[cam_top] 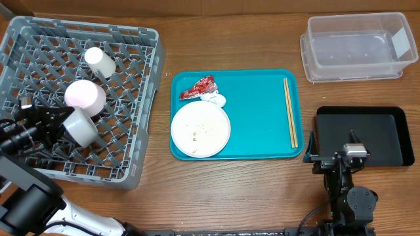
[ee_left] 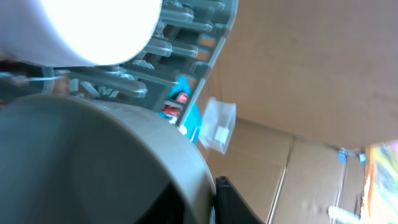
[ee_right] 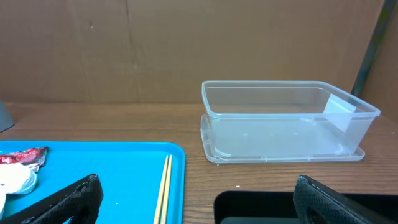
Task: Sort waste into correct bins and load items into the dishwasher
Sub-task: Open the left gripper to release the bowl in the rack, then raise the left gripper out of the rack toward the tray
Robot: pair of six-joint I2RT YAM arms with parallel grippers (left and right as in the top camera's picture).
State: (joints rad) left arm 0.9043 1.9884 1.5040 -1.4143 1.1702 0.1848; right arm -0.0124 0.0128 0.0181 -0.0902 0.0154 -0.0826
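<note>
L arm is mid-placement. The left fingers (cam_top: 58,118) grip the pale bowl (cam_top: 80,127) at its rim. The wrist view shows one black finger (ee_left: 235,200) outside the rim; the other is hidden. The bowl sits inside the dish rack (cam_top: 149,92), in its near-left part, just beside the pink bowl (cam_top: 85,97); can't tell if they touch. The white cup (cam_top: 100,62) is further back in the rack.

Orientation: the bowl is tipped on its side, mouth facing back toward the L wrist, base toward the rack's right wall. It's round, so no true long axis; its centre axis runs roughly left-right across the rack, approx level.

To do it well, imo: ease down till the rim seats between the lattice pegs, keep it leaning off the pink bowl, and let go only once the rack carries it. Then pull straight back so the inner finger doesn't drag it over.

The right fingers (ee_right: 67,200) are spread wide, holding nothing, well right of the rack. The chopsticks (cam_top: 289,113) are also right of the rack, their long axis approx parallel to its right wall.
</note>
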